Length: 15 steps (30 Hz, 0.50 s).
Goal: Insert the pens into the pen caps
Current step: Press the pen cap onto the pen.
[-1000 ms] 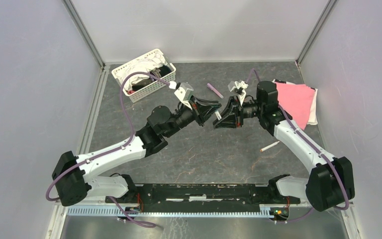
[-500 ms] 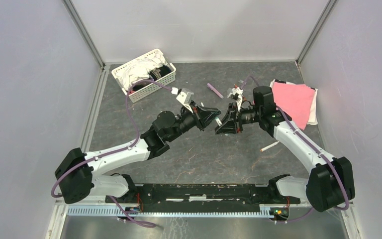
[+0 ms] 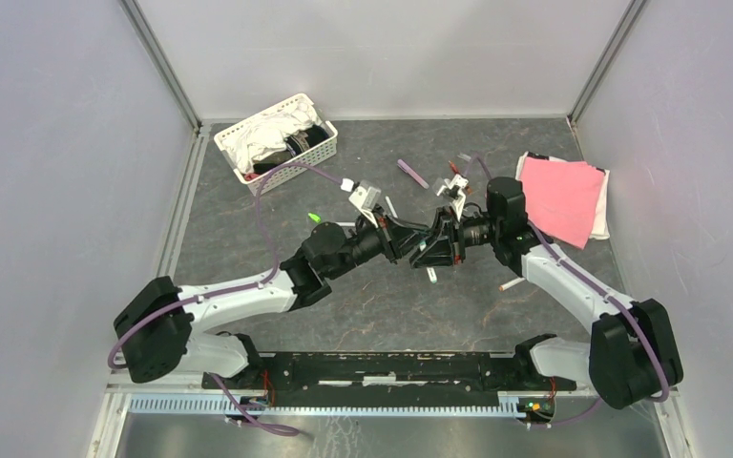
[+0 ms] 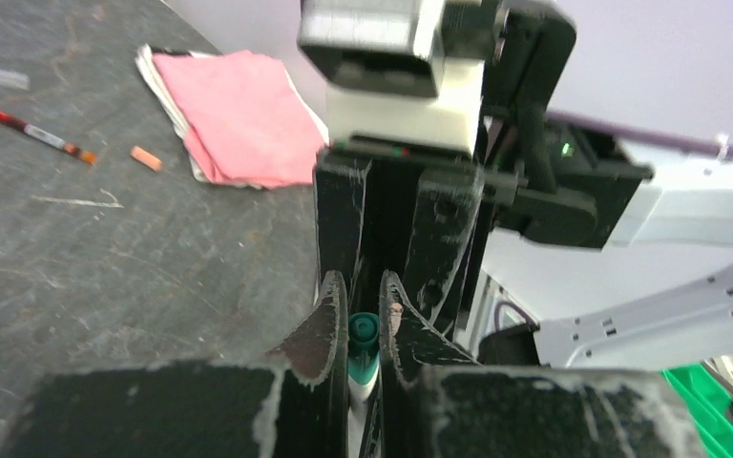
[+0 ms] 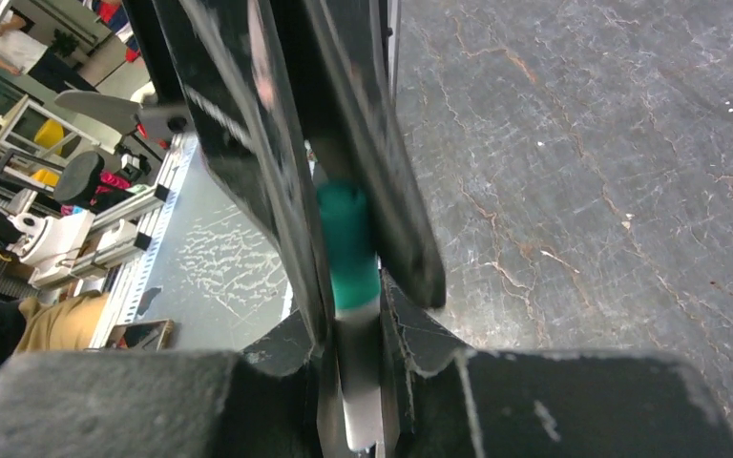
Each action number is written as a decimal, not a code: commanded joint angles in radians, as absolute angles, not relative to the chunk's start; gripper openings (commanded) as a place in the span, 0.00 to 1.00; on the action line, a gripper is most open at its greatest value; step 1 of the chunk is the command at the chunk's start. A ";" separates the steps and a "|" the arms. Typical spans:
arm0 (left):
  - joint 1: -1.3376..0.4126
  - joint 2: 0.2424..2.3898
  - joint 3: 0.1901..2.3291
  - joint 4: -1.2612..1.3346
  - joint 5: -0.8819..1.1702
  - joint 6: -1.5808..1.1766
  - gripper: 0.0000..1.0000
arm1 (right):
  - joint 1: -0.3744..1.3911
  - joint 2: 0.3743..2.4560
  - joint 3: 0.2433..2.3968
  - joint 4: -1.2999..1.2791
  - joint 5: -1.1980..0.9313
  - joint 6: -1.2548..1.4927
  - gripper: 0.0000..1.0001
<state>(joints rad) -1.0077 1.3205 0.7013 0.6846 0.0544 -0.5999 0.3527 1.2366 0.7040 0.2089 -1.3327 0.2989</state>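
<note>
My left gripper (image 3: 409, 242) and right gripper (image 3: 429, 246) meet fingertip to fingertip above the table's middle. In the left wrist view the left gripper (image 4: 363, 286) is shut on a teal pen cap (image 4: 364, 336), with white showing behind it. In the right wrist view the right gripper (image 5: 353, 320) is shut on a white pen barrel (image 5: 361, 372). The teal cap (image 5: 345, 239) sits on the barrel's end, clamped by the left fingers. Loose on the table are a purple pen (image 3: 412, 173), a green-tipped piece (image 3: 313, 218), a pale pen (image 3: 511, 282), a red pen (image 4: 29, 129) and an orange cap (image 4: 145, 158).
A white basket (image 3: 277, 143) with cloth and dark items stands at the back left. A folded pink cloth (image 3: 563, 196) lies at the back right, also in the left wrist view (image 4: 234, 114). A small teal-and-white piece (image 3: 431, 277) lies just under the grippers. Grey walls close three sides.
Both grippers have moved down and toward the near side, their fingertips staying close together. The left arm's shift has uncovered the green-tipped piece.
</note>
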 commanded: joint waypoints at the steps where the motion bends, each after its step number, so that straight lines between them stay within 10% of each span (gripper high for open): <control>1: -1.211 1.409 0.579 0.185 0.639 -0.717 0.02 | 0.323 1.184 0.947 0.282 -0.979 0.104 0.00; 15: -1.110 1.244 0.680 0.088 0.203 -0.744 0.07 | 0.337 1.166 0.829 0.284 -1.044 0.054 0.00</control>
<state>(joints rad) -1.0187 1.2415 0.7216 0.4538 0.0147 -0.6651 0.3801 1.2072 0.7441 -0.0109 -1.2335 0.0952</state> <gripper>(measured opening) 0.118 0.213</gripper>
